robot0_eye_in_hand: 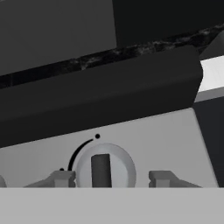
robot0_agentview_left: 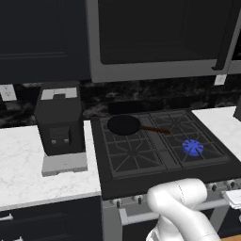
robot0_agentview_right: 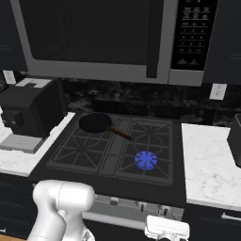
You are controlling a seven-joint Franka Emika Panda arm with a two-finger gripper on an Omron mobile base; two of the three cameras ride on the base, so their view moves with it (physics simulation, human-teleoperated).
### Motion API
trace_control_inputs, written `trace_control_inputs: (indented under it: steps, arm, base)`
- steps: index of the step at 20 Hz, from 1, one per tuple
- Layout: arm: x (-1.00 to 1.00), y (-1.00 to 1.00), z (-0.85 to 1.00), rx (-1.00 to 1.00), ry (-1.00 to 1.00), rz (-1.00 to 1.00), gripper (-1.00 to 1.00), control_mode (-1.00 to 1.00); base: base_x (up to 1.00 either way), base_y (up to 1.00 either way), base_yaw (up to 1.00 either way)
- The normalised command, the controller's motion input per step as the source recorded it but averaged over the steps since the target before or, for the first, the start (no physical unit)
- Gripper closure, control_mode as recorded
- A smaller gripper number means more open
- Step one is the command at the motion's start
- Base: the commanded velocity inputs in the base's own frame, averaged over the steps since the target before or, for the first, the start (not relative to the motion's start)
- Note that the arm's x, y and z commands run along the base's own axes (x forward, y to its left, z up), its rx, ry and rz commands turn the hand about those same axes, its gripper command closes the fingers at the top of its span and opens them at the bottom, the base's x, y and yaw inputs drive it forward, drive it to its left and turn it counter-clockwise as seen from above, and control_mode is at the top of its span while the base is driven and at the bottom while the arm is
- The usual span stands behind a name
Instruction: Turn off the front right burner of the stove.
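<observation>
**Lining up on the knob, flame burning**

I am hovering my two-finger gripper (robot0_eye_in_hand: 110, 178) straight in front of a round silver knob with a dark raised bar (robot0_eye_in_hand: 103, 168) on the pale grey front panel (robot0_eye_in_hand: 166, 135) of the wide black gas stove (robot0_agentview_left: 160, 155). My small dark fingertips (robot0_eye_in_hand: 61, 178) are standing spread apart, one on each side of the knob and clear of it, grasping nothing.

The square dark-grey front right burner (robot0_agentview_left: 193, 148) is sitting at the near right corner of the cooktop, and a blue flame disc is showing at its centre, so I judge the task as not yet done and the step in hand as the approach to the knob.

The knob's bar is running along the hand view's up-down line, its long axis crossing the line between my fingers. A thin black arc with a dot is curving round its upper left.

Next, I reckon, I am needing to push in, close on the knob's rim or bar, then twist the wrist until the flame dies. Which way is off, I cannot tell.
</observation>
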Motion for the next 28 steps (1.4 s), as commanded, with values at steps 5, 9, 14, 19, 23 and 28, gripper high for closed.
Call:
trace_control_inputs:
  steps: [5, 9, 14, 19, 23, 28]
  arm:
    - [0.0, -0.02, 0.07, 0.05, 0.0, 0.0, 1.0, -1.0]
    - [0.0, -0.12, 0.21, 0.26, 0.0, -0.01, 1.0, -1.0]
    - [0.0, -0.21, 0.25, 0.47, 0.07, -0.07, 1.0, -1.0]
    - [0.01, -0.29, 0.32, 0.58, 0.11, -0.06, 1.0, -1.0]
    - [0.23, -0.25, 0.4, 0.65, 0.18, -0.05, 1.0, -1.0]
    - [0.32, -0.27, 0.38, 0.69, 0.19, -0.05, 1.0, -1.0]
  base:
    - [0.0, 0.0, 0.0]
    - [0.0, 0.0, 0.0]
    - [0.0, 0.0, 0.0]
    - [0.0, 0.0, 0.0]
    - [0.0, 0.0, 0.0]
    - [0.0, 0.0, 0.0]
